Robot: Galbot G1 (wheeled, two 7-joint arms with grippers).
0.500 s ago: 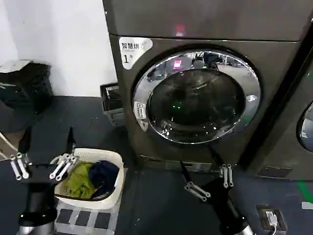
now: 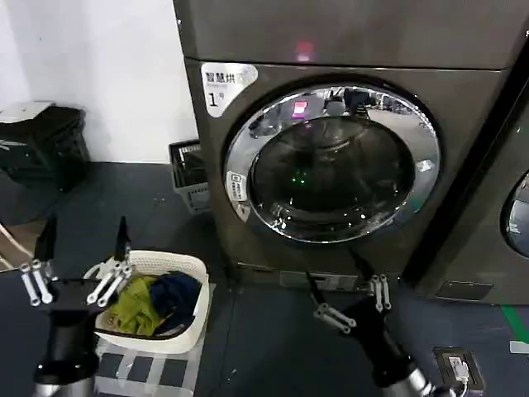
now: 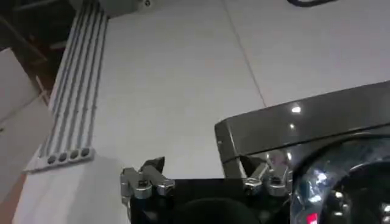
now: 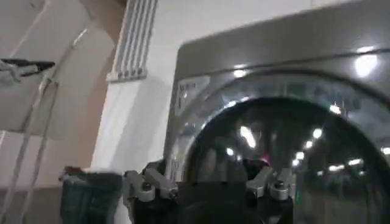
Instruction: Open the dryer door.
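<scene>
Holding green and navy clothes, the white laundry basket (image 2: 192, 308) sits at 7 o'clock from the closed dryer door (image 2: 332, 162), beside the spread-fingered left gripper (image 2: 81, 248); the right gripper (image 2: 335, 277), fingers likewise apart, hangs at 6 o'clock.

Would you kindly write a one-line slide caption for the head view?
Right gripper open below the shut dryer door; left gripper open above a laundry basket.

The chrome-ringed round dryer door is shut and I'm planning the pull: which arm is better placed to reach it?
Right, probably. The right gripper, fingers open, sits just below the chrome-ringed round dryer door of the dark grey-brown dryer. The left gripper, also open, hovers off to the side above the white laundry basket.
</scene>
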